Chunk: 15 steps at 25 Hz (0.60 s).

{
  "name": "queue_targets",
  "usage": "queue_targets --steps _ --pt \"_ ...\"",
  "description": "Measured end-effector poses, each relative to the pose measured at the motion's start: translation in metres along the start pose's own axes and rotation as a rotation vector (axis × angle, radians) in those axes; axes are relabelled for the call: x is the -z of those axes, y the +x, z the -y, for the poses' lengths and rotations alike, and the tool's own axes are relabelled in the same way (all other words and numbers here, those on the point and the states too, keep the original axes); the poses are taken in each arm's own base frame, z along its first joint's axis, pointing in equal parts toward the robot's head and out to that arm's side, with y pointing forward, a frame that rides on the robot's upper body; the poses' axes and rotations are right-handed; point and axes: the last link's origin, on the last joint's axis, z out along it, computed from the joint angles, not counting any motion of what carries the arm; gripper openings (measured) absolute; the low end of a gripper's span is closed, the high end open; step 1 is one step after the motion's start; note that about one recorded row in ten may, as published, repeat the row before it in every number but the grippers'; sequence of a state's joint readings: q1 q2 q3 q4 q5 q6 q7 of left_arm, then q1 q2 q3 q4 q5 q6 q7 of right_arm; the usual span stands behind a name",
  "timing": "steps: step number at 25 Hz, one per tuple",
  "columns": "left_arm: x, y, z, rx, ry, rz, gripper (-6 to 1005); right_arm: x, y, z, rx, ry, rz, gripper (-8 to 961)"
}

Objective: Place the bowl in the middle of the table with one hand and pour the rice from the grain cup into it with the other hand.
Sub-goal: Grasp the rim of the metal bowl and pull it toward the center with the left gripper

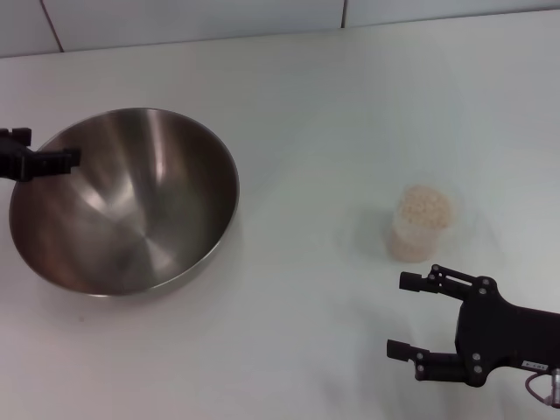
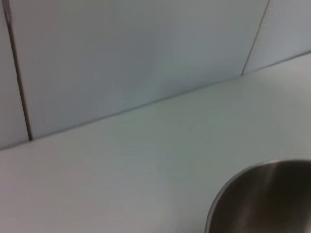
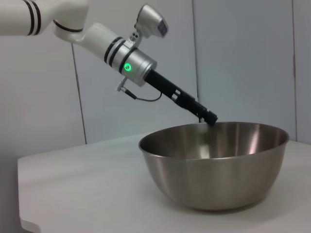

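Observation:
The steel bowl stands on the left part of the white table. My left gripper reaches in from the left edge and is open at the bowl's left rim. The right wrist view shows that gripper at the far rim of the bowl. The left wrist view shows only a piece of the bowl's rim. The clear grain cup stands upright to the right, full of beige rice. My right gripper is open, just in front of the cup and apart from it.
A grey panelled wall runs along the table's far edge. Bare tabletop lies between the bowl and the cup. In the right wrist view the table's edge and corner show to one side of the bowl.

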State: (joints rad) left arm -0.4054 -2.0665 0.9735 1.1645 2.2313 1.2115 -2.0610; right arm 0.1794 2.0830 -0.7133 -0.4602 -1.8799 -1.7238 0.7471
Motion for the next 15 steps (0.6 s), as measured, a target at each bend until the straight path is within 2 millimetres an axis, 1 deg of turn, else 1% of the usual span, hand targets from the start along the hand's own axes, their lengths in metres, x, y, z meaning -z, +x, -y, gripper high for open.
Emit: queue_targets --steps 7,15 --pt "-0.012 -0.011 0.004 0.009 0.014 0.053 860 0.0 0.0 0.0 0.001 -0.001 0.0 831" --pt "-0.016 -0.015 0.001 0.02 0.003 0.069 860 -0.001 0.001 0.0 -0.001 0.001 -0.004 831"
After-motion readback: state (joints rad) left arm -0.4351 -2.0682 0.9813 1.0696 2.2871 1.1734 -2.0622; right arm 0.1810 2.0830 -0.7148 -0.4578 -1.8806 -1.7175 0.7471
